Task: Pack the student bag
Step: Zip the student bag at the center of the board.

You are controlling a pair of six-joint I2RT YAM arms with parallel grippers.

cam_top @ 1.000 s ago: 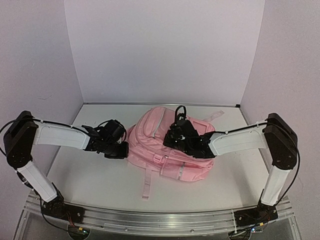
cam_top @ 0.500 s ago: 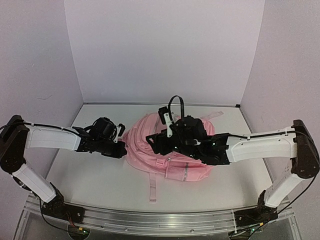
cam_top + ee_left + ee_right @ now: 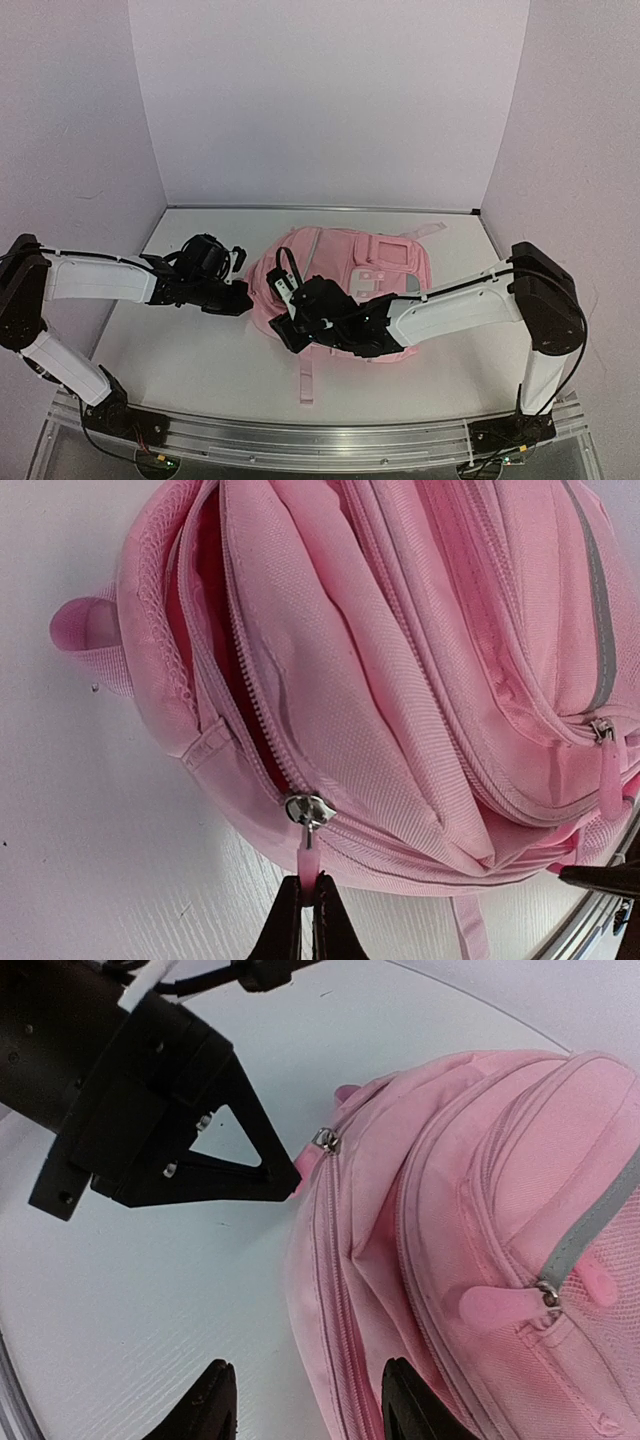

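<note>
The student bag point(image 3: 385, 265) is a pink backpack lying flat in the middle of the white table, with a main zip partly open at its left end point(image 3: 215, 690). My left gripper point(image 3: 243, 297) is at the bag's left edge, shut on the pink pull tab point(image 3: 308, 865) that hangs from the silver zip slider point(image 3: 308, 808). My right gripper point(image 3: 282, 328) reaches across the bag's front to the same corner. Its jaws are open with nothing held, one finger over the table and the other point(image 3: 405, 1400) over the bag's edge point(image 3: 340, 1360). The left gripper point(image 3: 285, 1172) shows just ahead of it.
A loose pink strap point(image 3: 305, 375) trails from the bag toward the near edge, and another point(image 3: 432, 229) lies at the back right. A metal rail point(image 3: 320, 440) runs along the front. White walls close the back and both sides.
The right arm swung from above the bag's top down to its left front corner, and its jaws went from shut to open. The left gripper kept its hold on the pull tab.
</note>
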